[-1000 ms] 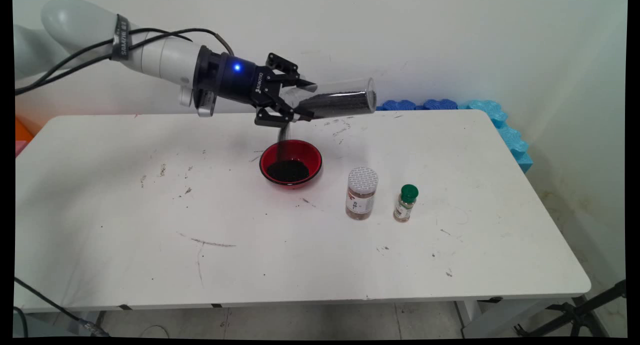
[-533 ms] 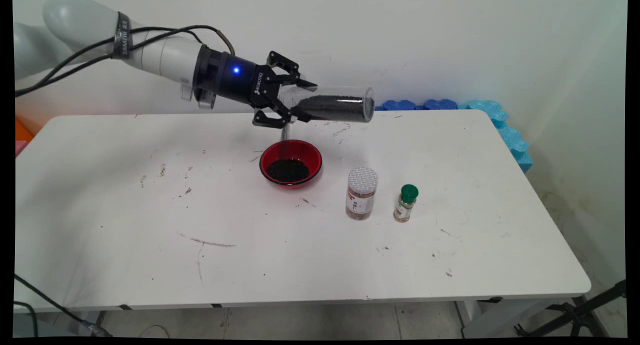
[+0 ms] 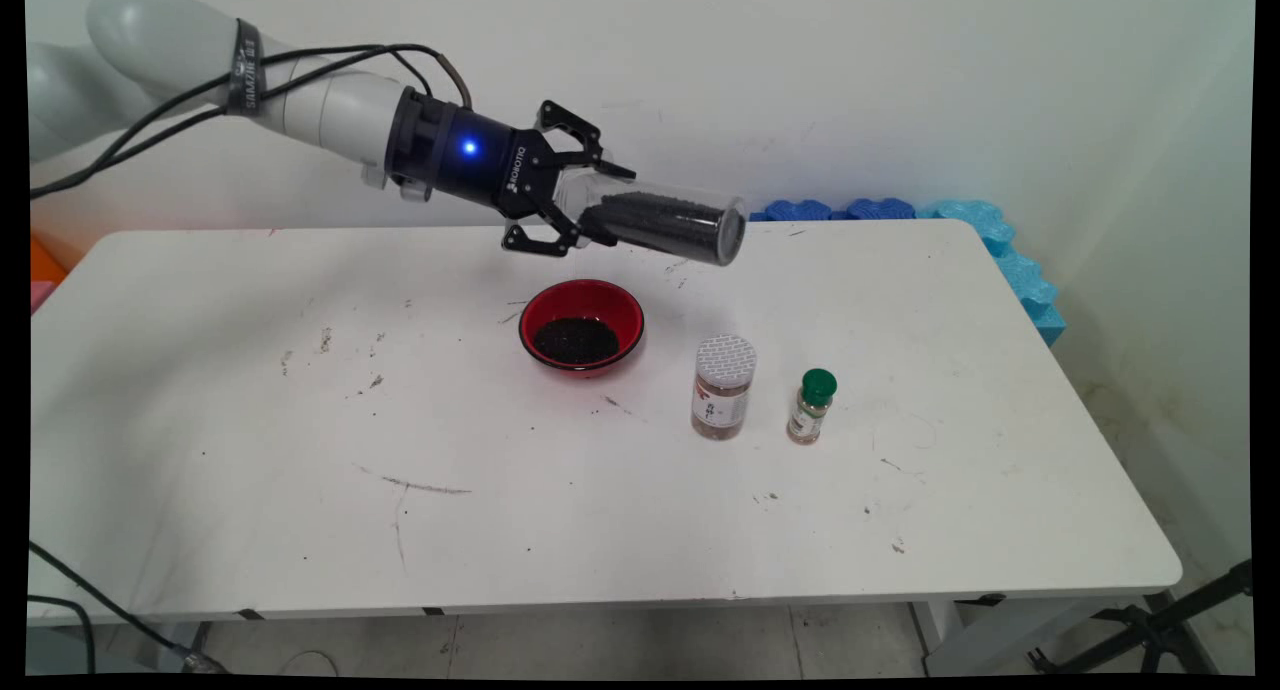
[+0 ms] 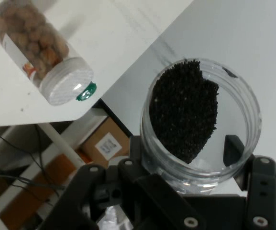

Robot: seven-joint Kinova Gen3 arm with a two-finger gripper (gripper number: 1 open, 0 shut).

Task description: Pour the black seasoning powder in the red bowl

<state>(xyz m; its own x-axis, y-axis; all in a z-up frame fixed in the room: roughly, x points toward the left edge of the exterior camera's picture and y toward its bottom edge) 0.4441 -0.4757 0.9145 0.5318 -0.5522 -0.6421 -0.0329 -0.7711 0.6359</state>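
While the hand (image 3: 575, 215) clamps a clear jar (image 3: 665, 225) of black grains near its mouth, the jar lies almost level in the air, above the tabletop's (image 3: 250, 420) back part. Only the hand view looks into the jar (image 4: 200, 120), showing the grains heaped against one side. Below in the main view sits a red bowl (image 3: 581, 325) holding black grains. Toward the right edge stand a white-lidded jar (image 3: 722, 385) and a green-capped bottle (image 3: 811, 405).

Likely a lab: scuffed white table (image 3: 600, 510), bare wall (image 3: 900, 80).
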